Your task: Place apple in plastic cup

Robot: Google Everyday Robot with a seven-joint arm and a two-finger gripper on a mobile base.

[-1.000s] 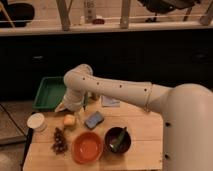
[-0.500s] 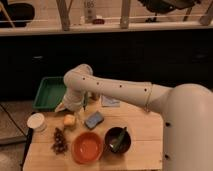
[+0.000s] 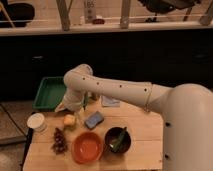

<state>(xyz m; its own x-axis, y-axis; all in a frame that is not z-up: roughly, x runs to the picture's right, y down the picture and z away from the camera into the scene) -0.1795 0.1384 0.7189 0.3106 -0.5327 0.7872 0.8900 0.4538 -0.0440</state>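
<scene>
The apple [image 3: 69, 120] is a small yellow-orange fruit lying on the wooden table [image 3: 140, 145], left of centre. The plastic cup [image 3: 36, 121] is a short white round cup standing at the table's left edge, a little left of the apple. My gripper [image 3: 71, 108] hangs from the white arm just above and behind the apple, close to it. The arm reaches in from the right and bends down over the table's back left part.
A green tray [image 3: 50, 93] lies at the back left. A dark reddish bunch of grapes [image 3: 59, 140] lies in front of the apple. An orange bowl [image 3: 87, 147], a dark bowl [image 3: 118, 139] with something green, a blue sponge [image 3: 94, 119] and a white card [image 3: 110, 102] are nearby.
</scene>
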